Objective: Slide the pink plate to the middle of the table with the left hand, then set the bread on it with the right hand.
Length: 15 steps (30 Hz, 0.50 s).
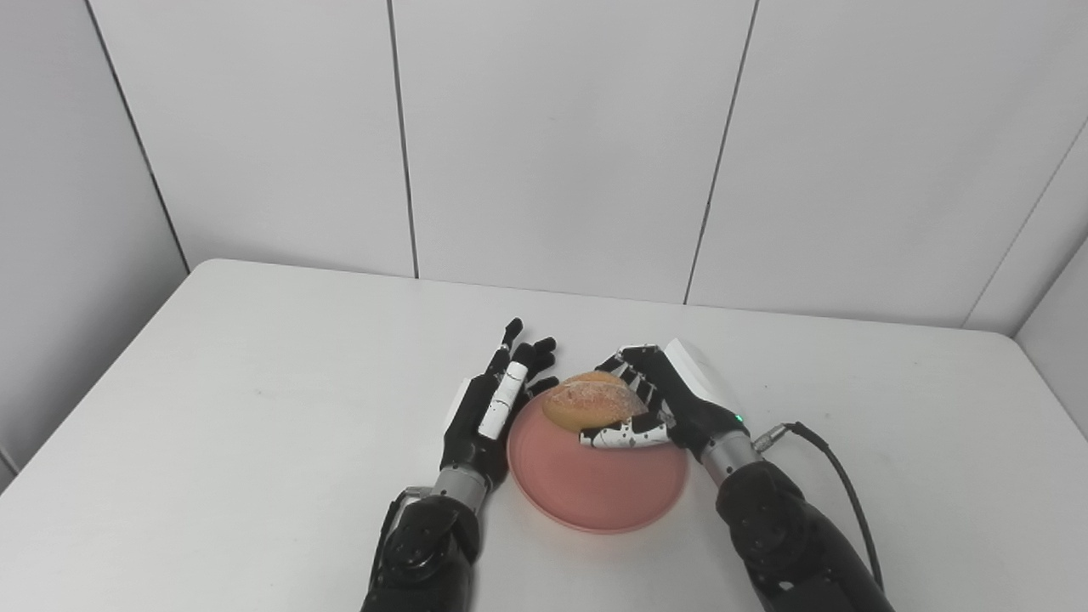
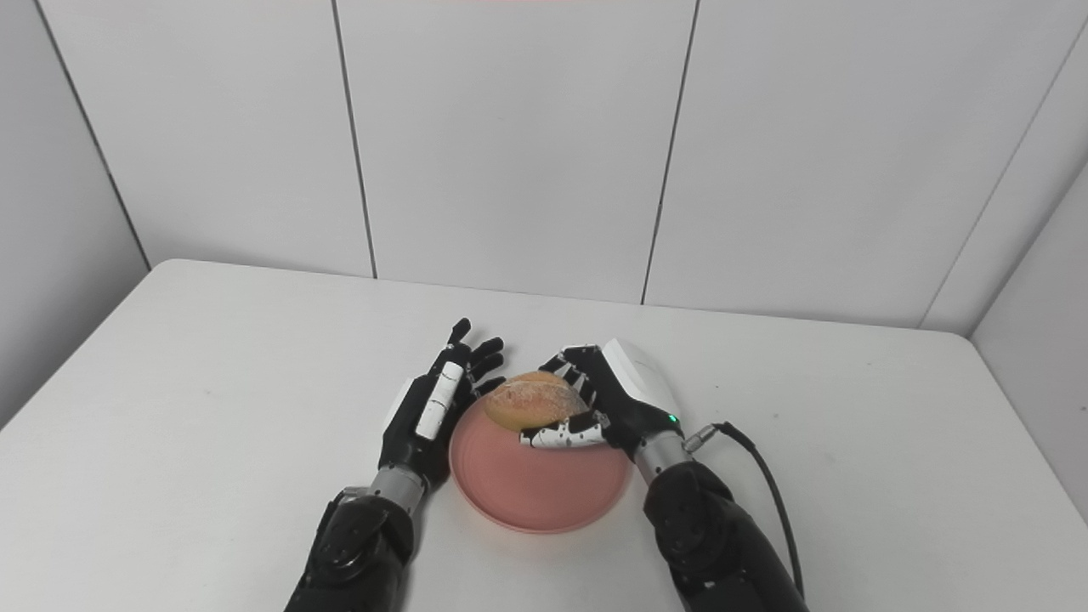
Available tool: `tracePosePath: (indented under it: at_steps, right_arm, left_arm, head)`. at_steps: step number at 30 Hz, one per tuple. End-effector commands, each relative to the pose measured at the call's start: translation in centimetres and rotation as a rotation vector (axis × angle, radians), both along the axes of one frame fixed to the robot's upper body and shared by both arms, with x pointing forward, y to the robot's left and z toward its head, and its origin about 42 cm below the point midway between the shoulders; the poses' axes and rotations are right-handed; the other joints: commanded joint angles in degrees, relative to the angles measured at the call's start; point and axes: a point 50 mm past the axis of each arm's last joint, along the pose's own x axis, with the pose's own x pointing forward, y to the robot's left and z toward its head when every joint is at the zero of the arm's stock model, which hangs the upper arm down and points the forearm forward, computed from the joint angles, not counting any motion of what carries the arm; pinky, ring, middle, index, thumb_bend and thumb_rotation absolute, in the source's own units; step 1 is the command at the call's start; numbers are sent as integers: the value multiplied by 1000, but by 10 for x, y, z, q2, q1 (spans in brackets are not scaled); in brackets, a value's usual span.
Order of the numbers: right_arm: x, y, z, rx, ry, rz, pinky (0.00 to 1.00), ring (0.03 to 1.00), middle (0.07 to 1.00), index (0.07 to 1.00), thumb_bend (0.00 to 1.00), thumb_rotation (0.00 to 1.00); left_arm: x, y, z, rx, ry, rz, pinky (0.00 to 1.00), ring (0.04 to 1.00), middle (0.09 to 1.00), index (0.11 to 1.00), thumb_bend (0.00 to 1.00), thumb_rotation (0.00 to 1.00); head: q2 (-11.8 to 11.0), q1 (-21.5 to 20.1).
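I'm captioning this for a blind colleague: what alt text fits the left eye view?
The right hand holds a bread roll over the far edge of a pink plate near the middle of a white table. The left hand rests open against the plate's left rim.

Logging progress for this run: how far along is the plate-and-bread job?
Done: the plate sits near the middle of the table, with the left hand open at its left edge. In hand: the right hand is shut on the bread, holding it over the plate's far rim. Whether the bread touches the plate is unclear. Left: release the bread onto the plate and pull the hand away.
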Motion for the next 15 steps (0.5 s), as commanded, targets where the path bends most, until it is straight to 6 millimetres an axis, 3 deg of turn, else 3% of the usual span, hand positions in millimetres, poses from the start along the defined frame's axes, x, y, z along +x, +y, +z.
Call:
tracePosePath:
  at_steps: [1, 15]
  right_arm:
    - [8, 1, 25, -12, -99, 28, 186, 254, 427, 524, 514, 0]
    - [17, -5, 23, 27, 60, 43, 173, 239, 419, 522, 515, 0]
  left_arm:
    - [-8, 4, -24, 18, 87, 4, 826, 887, 855, 1000, 858, 766]
    - [-4, 1, -24, 22, 81, 2, 809, 878, 848, 1000, 859, 767]
  head:
    - [1, 1]
    - [-2, -5]
